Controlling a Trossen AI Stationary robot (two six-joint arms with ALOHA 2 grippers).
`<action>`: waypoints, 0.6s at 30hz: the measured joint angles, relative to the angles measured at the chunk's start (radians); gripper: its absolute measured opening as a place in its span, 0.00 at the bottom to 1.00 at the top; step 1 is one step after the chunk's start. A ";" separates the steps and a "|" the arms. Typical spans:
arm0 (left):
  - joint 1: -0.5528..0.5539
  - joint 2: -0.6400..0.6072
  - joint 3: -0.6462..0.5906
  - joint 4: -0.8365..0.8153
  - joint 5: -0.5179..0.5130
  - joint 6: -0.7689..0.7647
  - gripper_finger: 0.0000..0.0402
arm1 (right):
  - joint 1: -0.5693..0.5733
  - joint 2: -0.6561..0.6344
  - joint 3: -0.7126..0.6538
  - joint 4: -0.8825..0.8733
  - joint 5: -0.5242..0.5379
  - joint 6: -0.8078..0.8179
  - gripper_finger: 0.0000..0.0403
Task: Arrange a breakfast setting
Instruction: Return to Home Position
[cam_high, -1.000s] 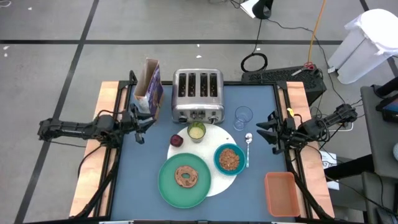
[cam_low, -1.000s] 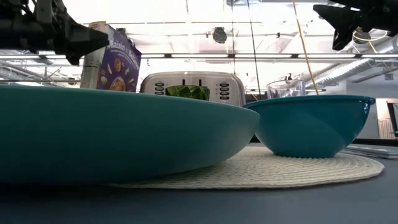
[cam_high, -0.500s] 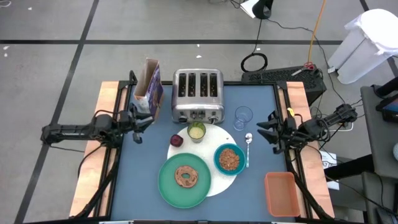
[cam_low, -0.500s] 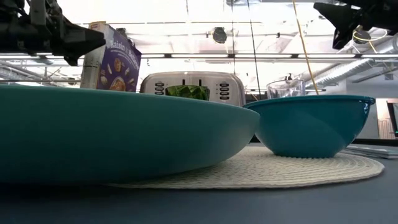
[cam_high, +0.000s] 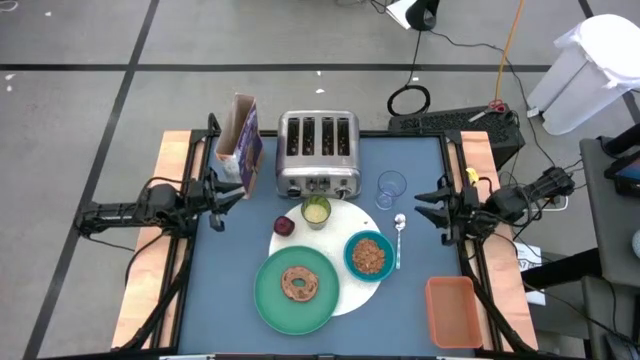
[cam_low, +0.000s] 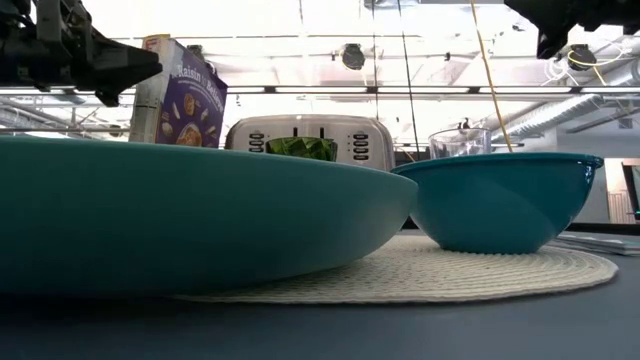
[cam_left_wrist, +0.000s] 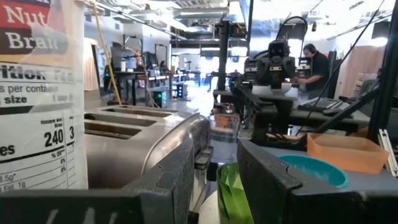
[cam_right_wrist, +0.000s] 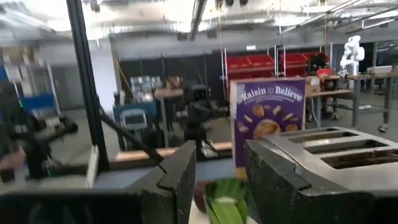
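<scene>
From above, a blue desk (cam_high: 420, 290) on a grey floor is seen. On it, a large white round disc (cam_high: 340, 225) is overlapped by a green plate (cam_high: 265, 295) bearing a brown ring pastry (cam_high: 299, 283). A smaller teal bowl (cam_high: 347, 256) is set on the disc too. The left end effector (cam_high: 228, 198) and right end effector (cam_high: 430, 208) are held near opposite desk edges.

At desk level, "Raisin" is read on a purple cereal box (cam_low: 190, 100).

In the wrist views, both end effectors are shown spread apart with nothing grasped, and "Nut Bran" is legible.

Pretty standard lab space: grey concrete floor (cam_high: 80, 40) with dark tape lines (cam_high: 60, 68), black cables (cam_high: 408, 100) behind the blue tabletop (cam_high: 230, 300), and a white bin (cam_high: 590, 70). There are bright ceiling lights (cam_low: 300, 20), red storage bins (cam_right_wrist: 261, 62), and a person (cam_left_wrist: 317, 62) at a bench.
</scene>
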 joint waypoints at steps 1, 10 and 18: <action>0.000 0.000 0.000 0.000 0.000 0.005 0.32 | 0.000 0.000 0.013 -0.038 0.001 -0.009 0.32; 0.000 0.000 0.000 0.017 0.000 0.057 0.32 | -0.031 0.000 0.030 -0.210 0.025 -0.017 0.32; 0.000 0.003 0.000 0.023 -0.003 0.087 0.32 | -0.084 0.002 -0.022 -0.229 -0.006 0.003 0.32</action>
